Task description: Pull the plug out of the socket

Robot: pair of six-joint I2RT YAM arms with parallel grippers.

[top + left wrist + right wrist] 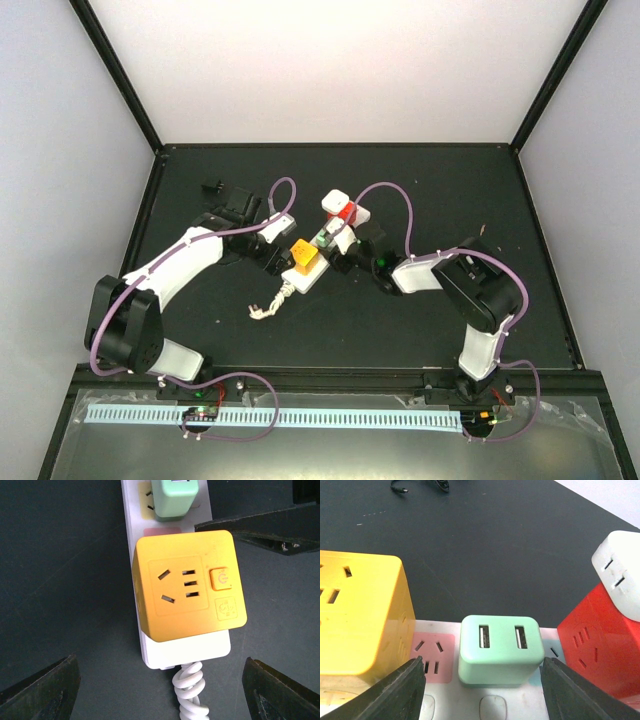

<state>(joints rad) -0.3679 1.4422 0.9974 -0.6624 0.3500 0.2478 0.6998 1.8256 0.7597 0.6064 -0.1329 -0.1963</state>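
Right wrist view: the right hand (482,666) is spread, its fingers flanking the mint-green plug (501,650) seated in the socket (465,700), which lies mid-way across the worktop (420,320). The left hand (160,664) gapes wide over the yellow adapter (187,585).

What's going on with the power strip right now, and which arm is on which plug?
Both arms are working over the white socket strip. The right tool straddles the mint-green USB plug, one finger on each side with a visible gap on one side, so it isn't clamped. The left tool hangs wide open above the orange cube adapter at the cord end, gripping nothing. Those plugs and the red cube look seated in the strip, and nothing has been pulled yet.
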